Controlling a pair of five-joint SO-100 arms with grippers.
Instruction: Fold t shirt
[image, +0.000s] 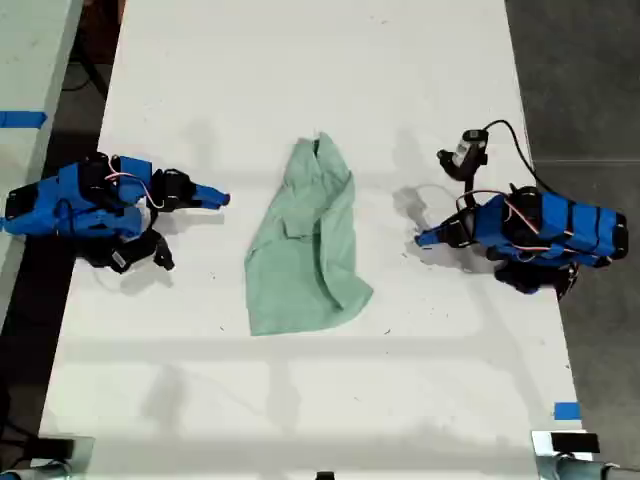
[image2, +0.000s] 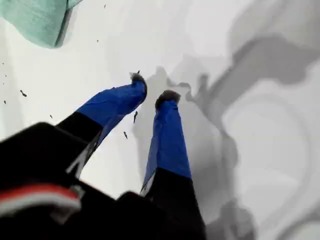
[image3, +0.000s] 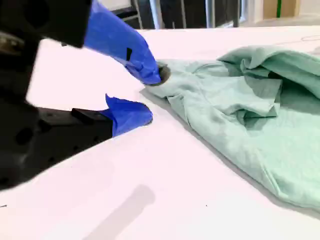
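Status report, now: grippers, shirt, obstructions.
My first gripper mostly closed, empty, off the cloth. My second gripper mostly closed, empty, beside the t shirt. Shirt crumpled mid-table, not folded. Nothing in the way.

You see the t shirt (image: 305, 245), plain pale mint-green with no print, lying on the white table (image: 300, 60). Beside the t shirt, both arms are bright blue with black parts; my first gripper (image2: 151, 94) and my second gripper (image3: 150, 95) have blue fingers.
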